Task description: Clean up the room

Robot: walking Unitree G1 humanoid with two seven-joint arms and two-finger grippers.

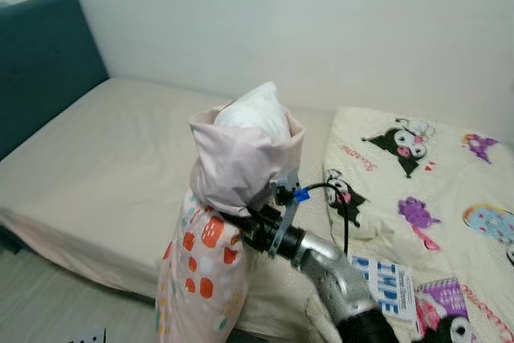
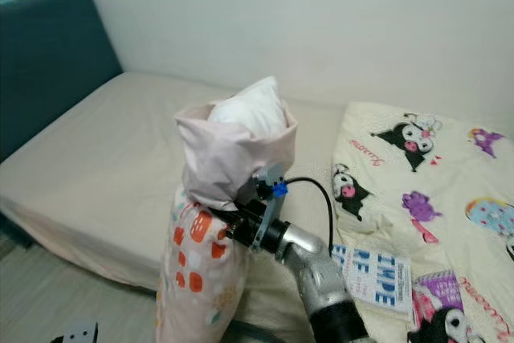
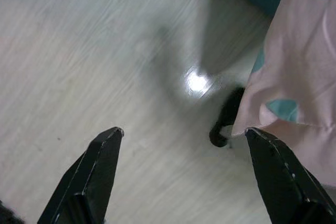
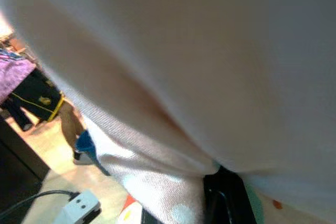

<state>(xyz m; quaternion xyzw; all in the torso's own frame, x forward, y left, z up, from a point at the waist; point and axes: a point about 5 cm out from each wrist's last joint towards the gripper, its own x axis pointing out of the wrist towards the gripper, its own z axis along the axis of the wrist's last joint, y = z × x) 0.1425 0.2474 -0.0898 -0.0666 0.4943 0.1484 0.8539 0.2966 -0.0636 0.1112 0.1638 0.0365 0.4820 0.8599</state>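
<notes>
Bedroom, white wall, low bed (image 1: 104, 158) with a beige sheet and a teal headboard (image 1: 40, 62) on my left; a cartoon-print quilt (image 1: 434, 198) covers the right half. I've got the pillow (image 1: 233, 198) up in the air in front of the bed edge, hanging tall, its pink case slipped down so the white filling pokes out the top.

The right gripper (image 1: 253, 226) is buried in the fabric about midway down the pillow. It's clearly clamped on it, but I can't see the fingertips, just cloth right up against the right wrist cam. The left gripper (image 3: 184, 174) hangs over the wood floor with its fingers spread wide and nothing between them, pillow edge just beside it.

My plan: carry it toward the headboard end and lower it flat on the sheet before letting go. It's a one-point pinch on loose cloth, so I go slow, since a swing could slide the case off the insert. I'd probably bring the left up under the bottom for support. The booklet (image 1: 389, 283) shape on the quilt near my elbow is just part of the print, nothing to avoid.
</notes>
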